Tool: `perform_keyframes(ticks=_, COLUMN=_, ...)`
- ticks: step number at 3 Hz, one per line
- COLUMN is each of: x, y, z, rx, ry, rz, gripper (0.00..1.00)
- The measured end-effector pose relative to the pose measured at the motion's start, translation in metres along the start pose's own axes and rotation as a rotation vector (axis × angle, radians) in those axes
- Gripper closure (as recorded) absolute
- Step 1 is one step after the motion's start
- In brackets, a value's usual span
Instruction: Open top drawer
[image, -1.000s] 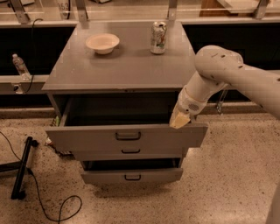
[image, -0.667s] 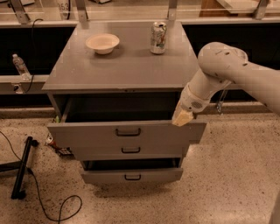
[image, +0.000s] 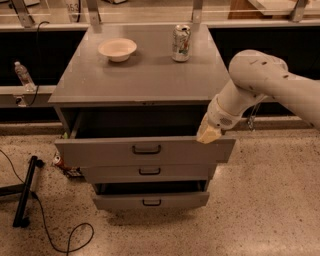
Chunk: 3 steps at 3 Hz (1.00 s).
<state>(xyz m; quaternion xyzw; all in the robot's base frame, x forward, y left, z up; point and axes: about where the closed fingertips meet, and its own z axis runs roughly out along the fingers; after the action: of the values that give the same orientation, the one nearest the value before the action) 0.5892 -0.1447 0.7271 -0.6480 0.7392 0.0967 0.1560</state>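
Note:
The top drawer (image: 100, 151) of the grey metal cabinet (image: 135, 80) is pulled out toward me, its wide front with a small black centre handle (image: 146, 149) hanging forward and its dark box open above. My gripper (image: 207, 135) is at the end of the white arm, at the top right edge of the drawer front, touching or just above its rim. The drawer's inside is in shadow.
A white bowl (image: 117, 49) and a drink can (image: 181, 43) stand on the cabinet top. Two shorter drawers (image: 150, 171) sit below; the lowest (image: 151, 201) is slightly out. A water bottle (image: 23, 75) is on a left ledge. A black stand and cable (image: 25, 195) lie on the floor at left.
The arm and gripper have shifted slightly right and the top drawer's front has gone a little way back in.

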Motion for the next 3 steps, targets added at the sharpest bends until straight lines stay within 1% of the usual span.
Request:
perform_keyframes(ticks=1, x=-0.008, y=-0.002, z=-0.010, rx=0.134, ry=-0.050, rz=-0.052, gripper=1.00)
perform_keyframes(ticks=2, x=-0.016, y=-0.017, z=-0.014, rx=0.246, ry=-0.087, rz=-0.087, gripper=1.00)
perform_keyframes(ticks=3, x=-0.021, y=-0.030, z=-0.003, rx=0.282, ry=-0.103, rz=-0.103, gripper=1.00)
